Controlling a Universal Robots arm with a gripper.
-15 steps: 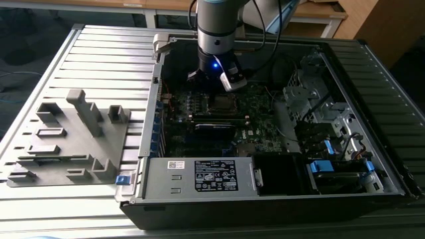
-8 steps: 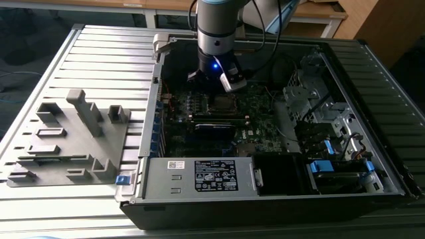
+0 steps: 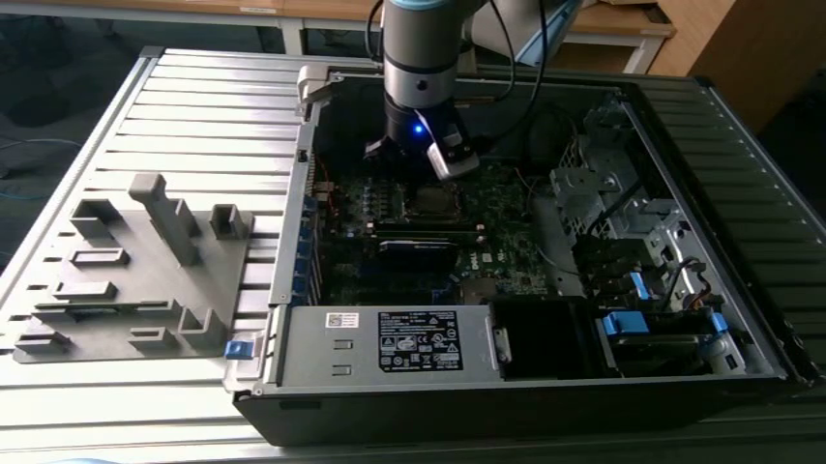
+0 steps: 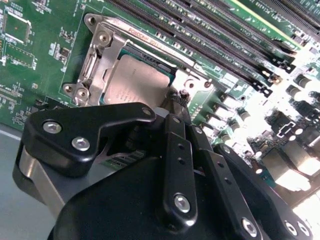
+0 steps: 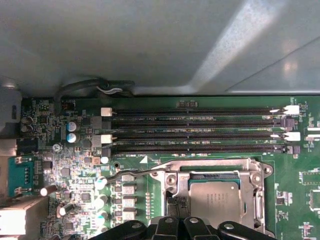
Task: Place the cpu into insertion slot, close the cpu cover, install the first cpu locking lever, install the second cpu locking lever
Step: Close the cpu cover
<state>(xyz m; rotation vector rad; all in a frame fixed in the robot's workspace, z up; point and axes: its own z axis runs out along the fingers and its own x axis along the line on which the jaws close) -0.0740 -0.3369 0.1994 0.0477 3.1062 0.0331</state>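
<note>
The cpu (image 4: 135,82) lies flat in its socket on the green motherboard, dull silver top up; the first wrist view has the cpu (image 5: 215,197) too. The cpu cover (image 4: 102,55) is down over it, its silvery frame around the chip's edges, and it is seen again as the cpu cover (image 5: 256,192). One thin wire locking lever (image 5: 135,172) runs along the socket's edge and sticks out past its corner. My gripper (image 4: 176,102) hangs just above the socket's corner, black fingers (image 4: 172,130) drawn together with nothing seen between them. In the exterior view the gripper (image 3: 432,186) stands low over the socket inside the case.
Long black memory slots (image 5: 195,130) run beside the socket. Small capacitors (image 5: 71,131) stand near the lever's free end. The case wall (image 5: 150,45) rises behind the board. A power supply (image 3: 387,338) fills the case's front. A grey fixture (image 3: 130,271) sits at the exterior view's left.
</note>
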